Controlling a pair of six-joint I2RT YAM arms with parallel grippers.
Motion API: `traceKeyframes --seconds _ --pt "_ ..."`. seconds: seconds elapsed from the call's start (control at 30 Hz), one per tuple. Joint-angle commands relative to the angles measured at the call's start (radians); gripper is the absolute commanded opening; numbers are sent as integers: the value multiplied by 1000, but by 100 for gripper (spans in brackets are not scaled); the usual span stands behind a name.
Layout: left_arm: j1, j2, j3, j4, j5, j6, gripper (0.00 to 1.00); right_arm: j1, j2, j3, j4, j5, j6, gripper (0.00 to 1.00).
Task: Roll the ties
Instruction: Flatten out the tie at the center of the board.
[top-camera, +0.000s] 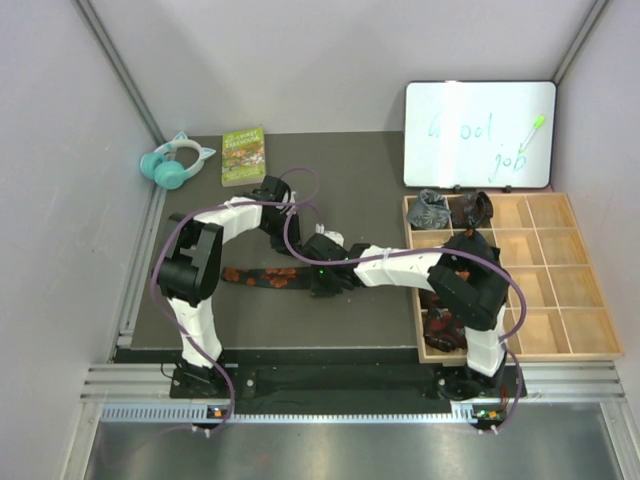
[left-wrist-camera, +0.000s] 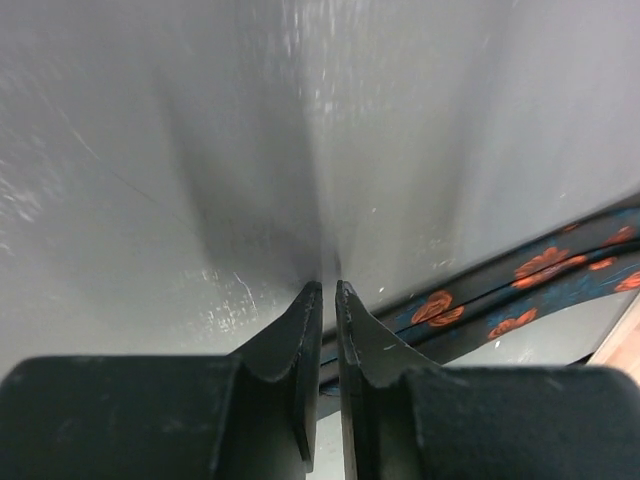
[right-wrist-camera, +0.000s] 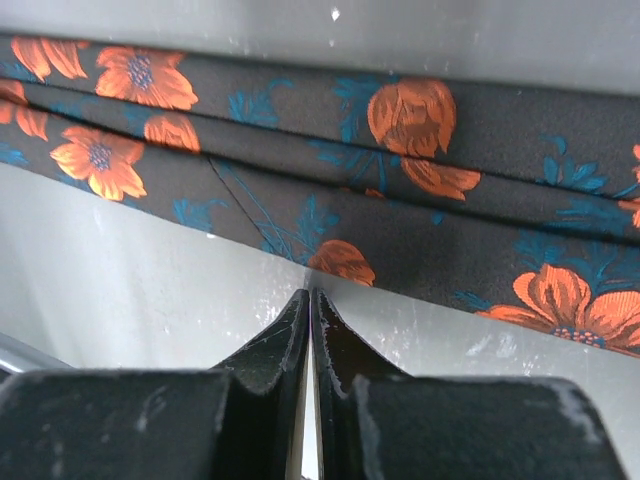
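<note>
A black, orange-flowered tie is lying flat on the table. The right gripper is sitting closed at its edge, while the left gripper is showing jaws nearly together, grip uncertain. Rolling tightly is probably demanding one end pinched squarely first.

A robotics lab test cell: plain white enclosure walls surround a dark desk, robot arms bolt to an aluminium rail at the bottom, and a whiteboard stands upper right.
</note>
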Motion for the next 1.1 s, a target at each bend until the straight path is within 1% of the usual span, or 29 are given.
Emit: traceKeyframes --seconds 0.0,0.13,0.47,0.73,0.93,1.07 --pt "-21 -10 -34 -18 -19 4 16 6 23 49 6 46 12 4" --pt "-22 -26 -60 -38 -50 5 15 -10 36 52 8 52 1 3" --pt "-25 -33 -71 -89 -57 28 14 -37 65 127 -31 98 -52 3" --pt "-28 -26 -74 -102 -60 41 14 -60 57 171 -69 132 -94 3" --pt "-28 -33 -61 -112 -67 39 13 -73 77 184 -71 106 -106 3" --pt "-28 -48 -40 -113 -106 22 17 -70 62 161 -54 66 -114 3"
